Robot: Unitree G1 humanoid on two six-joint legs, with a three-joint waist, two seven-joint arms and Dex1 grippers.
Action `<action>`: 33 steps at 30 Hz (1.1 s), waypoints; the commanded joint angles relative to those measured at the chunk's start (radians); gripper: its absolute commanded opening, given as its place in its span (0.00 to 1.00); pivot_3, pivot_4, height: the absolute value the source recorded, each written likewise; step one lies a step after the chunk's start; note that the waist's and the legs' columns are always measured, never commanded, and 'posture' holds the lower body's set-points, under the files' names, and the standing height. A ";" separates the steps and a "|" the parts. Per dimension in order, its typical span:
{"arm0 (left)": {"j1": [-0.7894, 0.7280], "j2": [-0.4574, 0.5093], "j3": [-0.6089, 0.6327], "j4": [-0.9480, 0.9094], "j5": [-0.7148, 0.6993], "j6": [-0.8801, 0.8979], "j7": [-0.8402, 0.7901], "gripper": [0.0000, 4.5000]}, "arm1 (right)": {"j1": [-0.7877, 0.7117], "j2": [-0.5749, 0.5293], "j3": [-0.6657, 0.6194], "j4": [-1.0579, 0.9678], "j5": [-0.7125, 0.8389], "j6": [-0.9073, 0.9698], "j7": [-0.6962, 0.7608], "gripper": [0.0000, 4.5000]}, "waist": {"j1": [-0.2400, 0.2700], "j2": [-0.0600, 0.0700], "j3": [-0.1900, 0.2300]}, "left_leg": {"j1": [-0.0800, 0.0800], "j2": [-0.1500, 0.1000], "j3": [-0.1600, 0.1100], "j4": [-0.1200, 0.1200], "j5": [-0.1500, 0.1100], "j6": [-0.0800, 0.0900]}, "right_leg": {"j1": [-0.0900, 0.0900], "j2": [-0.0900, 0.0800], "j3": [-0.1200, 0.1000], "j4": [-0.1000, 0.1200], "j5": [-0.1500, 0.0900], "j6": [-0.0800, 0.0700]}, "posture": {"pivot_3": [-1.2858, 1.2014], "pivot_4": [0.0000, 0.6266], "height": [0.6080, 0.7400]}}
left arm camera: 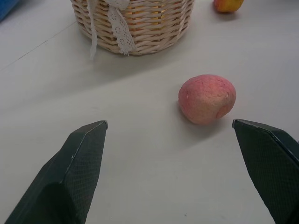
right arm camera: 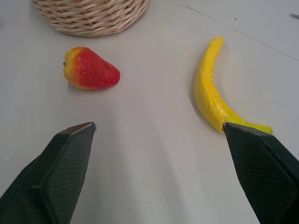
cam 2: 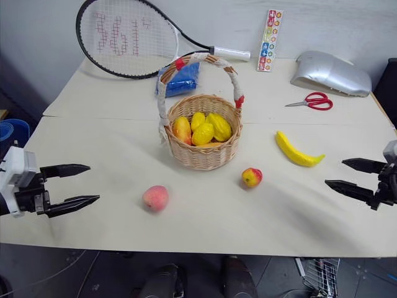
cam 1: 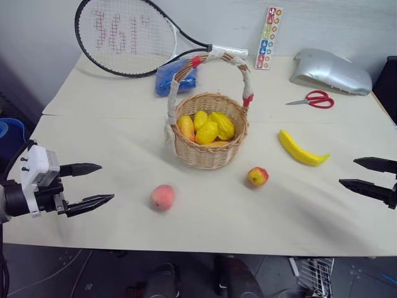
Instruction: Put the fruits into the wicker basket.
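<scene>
Peach [cam 1: 162,197] lies just ahead of your left end effector [cam 1: 96,184], whose fingers stand wide apart and empty. Your right end effector [cam 1: 358,174] is likewise spread with nothing held; the apple [cam 1: 258,176] and banana [cam 1: 301,149] rest on the bench [cam 1: 111,143] in front of it, apart from each other. Beyond both, the wicker basket [cam 1: 209,155] stands upright between them, already holding yellow fruit.
</scene>
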 commanded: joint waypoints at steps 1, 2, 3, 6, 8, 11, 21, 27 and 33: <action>0.010 0.000 0.007 0.000 0.018 -0.030 -0.009 1.00 | 0.020 -0.007 -0.039 -0.042 0.013 0.009 0.000 1.00 | 0.000 0.000 0.000 | 0.000 0.000 0.000 0.000 0.000 0.000 | 0.000 0.000 0.000 0.000 0.000 0.000 | 0.52 0.24 1.00; 0.011 -0.007 0.007 -0.004 0.021 -0.034 0.000 1.00 | 0.028 -0.007 -0.049 -0.051 0.016 0.016 0.000 1.00 | 0.000 0.000 0.000 | 0.000 0.000 0.000 0.000 0.000 0.000 | 0.000 0.000 0.000 0.000 0.000 0.000 | 0.52 0.24 1.00; 0.010 -0.009 0.001 -0.008 0.026 -0.035 0.010 1.00 | 0.033 -0.007 -0.056 -0.058 0.019 0.022 -0.002 1.00 | -0.001 0.000 0.000 | 0.000 0.000 0.000 0.000 0.000 0.000 | 0.000 0.000 0.000 0.000 0.000 0.000 | 0.52 0.24 1.00; 0.018 -0.007 -0.021 -0.019 0.050 -0.048 0.014 1.00 | 0.040 -0.006 -0.063 -0.067 0.014 0.023 -0.014 1.00 | -0.001 0.000 0.000 | 0.000 0.000 0.000 0.001 0.000 0.000 | 0.000 0.001 0.000 0.001 0.000 0.000 | 0.52 0.24 1.00; 0.013 -0.013 -0.024 -0.020 0.039 -0.044 0.012 1.00 | 0.039 -0.006 -0.060 -0.071 0.004 0.018 -0.031 1.00 | 0.000 0.000 0.000 | 0.000 0.000 0.001 0.001 0.000 0.000 | 0.000 0.000 0.000 0.001 0.000 0.000 | 0.52 0.24 1.00; -0.007 -0.015 -0.030 -0.010 0.031 -0.039 0.021 1.00 | 0.048 -0.008 -0.057 -0.092 0.000 0.031 -0.050 1.00 | 0.000 0.000 0.000 | 0.000 0.000 0.001 0.002 0.000 0.000 | 0.000 0.000 0.001 0.001 0.000 0.001 | 0.52 0.24 1.00; -0.095 -0.017 -0.102 0.008 0.035 -0.019 0.048 1.00 | 0.038 0.001 -0.061 -0.125 0.027 0.070 -0.091 1.00 | 0.000 0.000 0.000 | 0.000 0.000 0.001 0.002 0.001 0.001 | 0.001 0.001 0.000 0.002 0.001 0.001 | 0.52 0.24 1.00; -0.127 -0.022 -0.211 -0.076 0.011 -0.014 0.018 1.00 | 0.101 0.042 -0.052 -0.454 0.234 0.241 -0.084 1.00 | 0.001 0.000 0.000 | 0.001 0.000 0.001 0.002 0.001 0.000 | 0.001 0.002 0.001 0.004 0.001 0.002 | 0.52 0.24 1.00; -0.197 -0.013 -0.375 -0.015 0.123 -0.109 -0.023 1.00 | 0.078 0.096 0.009 -0.691 0.318 0.232 -0.173 1.00 | 0.002 0.000 0.000 | 0.001 0.001 0.001 0.005 0.002 0.000 | 0.002 0.004 0.001 0.004 0.002 0.003 | 0.52 0.24 1.00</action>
